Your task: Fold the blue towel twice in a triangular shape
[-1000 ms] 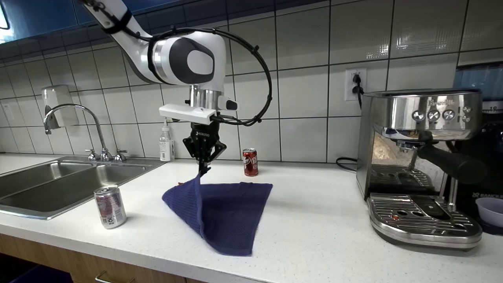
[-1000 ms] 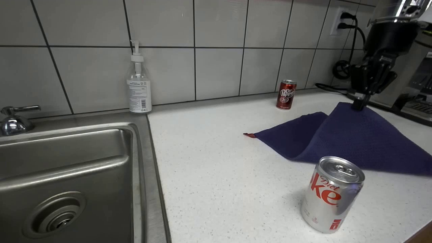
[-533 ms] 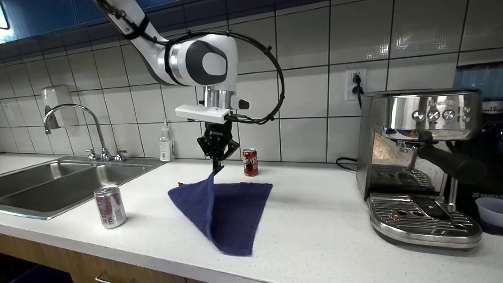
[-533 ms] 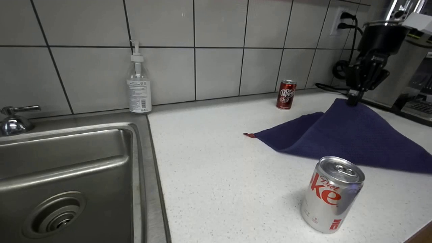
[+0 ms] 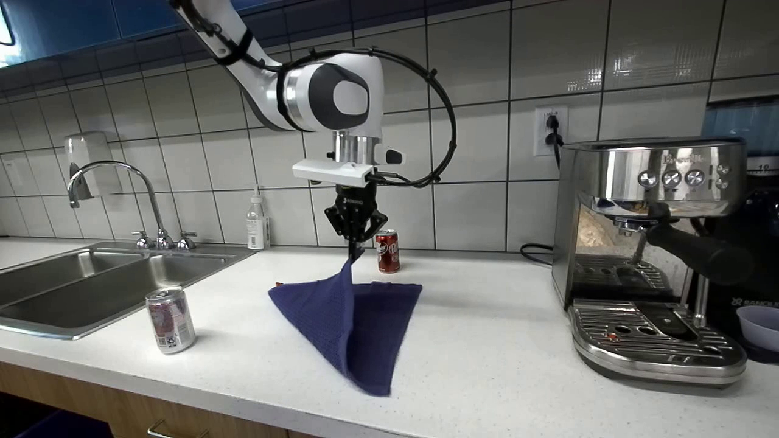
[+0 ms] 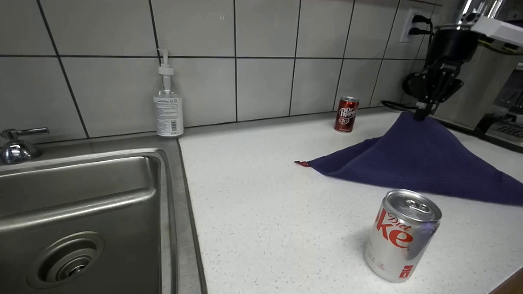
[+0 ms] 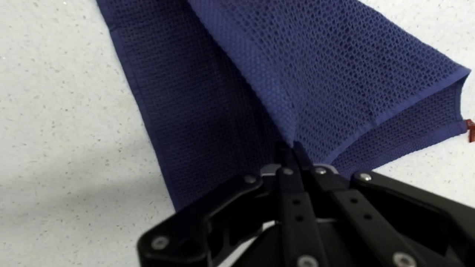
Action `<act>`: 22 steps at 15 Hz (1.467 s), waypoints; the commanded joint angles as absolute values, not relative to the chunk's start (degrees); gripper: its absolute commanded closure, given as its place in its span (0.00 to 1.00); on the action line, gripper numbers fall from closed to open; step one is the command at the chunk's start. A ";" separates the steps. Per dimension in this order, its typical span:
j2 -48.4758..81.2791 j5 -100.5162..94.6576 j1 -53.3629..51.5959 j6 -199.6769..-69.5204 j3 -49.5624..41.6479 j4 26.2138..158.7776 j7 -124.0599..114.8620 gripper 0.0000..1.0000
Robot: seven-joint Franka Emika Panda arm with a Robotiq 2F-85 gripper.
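Observation:
The blue towel (image 5: 319, 310) lies on the counter with one part lifted and folded up over the part lying flat. It also shows in an exterior view (image 6: 416, 159), where a small red tag (image 6: 302, 163) sits at its left corner. My gripper (image 5: 354, 254) is shut on the lifted corner and holds it above the counter. In the wrist view the gripper's fingertips (image 7: 293, 148) pinch the towel's tip (image 7: 323, 63), with the flat layer underneath. In an exterior view the gripper (image 6: 421, 113) points down, with the raised cloth sloping from it to the counter.
A silver can (image 5: 170, 319) stands near the counter's front edge. A red can (image 5: 387, 250) stands by the wall, behind the towel. A pump bottle (image 6: 168, 106) and a sink (image 5: 109, 277) are to one side. An espresso machine (image 5: 657, 261) stands at the other side.
My gripper has carried the towel's corner sideways, away from the sink in an exterior view. It has stayed at the same height. The lifted part now covers more of the flat layer. The cans have not moved.

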State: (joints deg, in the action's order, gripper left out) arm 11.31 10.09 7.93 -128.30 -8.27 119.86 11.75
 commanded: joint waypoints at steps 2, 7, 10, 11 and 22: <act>14.42 8.91 9.27 -126.69 -8.31 115.01 8.81 0.99; 17.79 8.58 9.73 -126.85 -8.76 111.70 6.07 0.99; 20.11 8.46 9.84 -127.37 -8.80 109.75 4.74 0.99; 20.74 8.39 9.88 -127.35 -8.85 109.14 4.18 0.99; 25.99 7.19 10.46 -127.10 -9.94 105.44 -0.56 0.99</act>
State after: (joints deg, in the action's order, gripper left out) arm 24.17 8.85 9.84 -128.26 -10.07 108.07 2.10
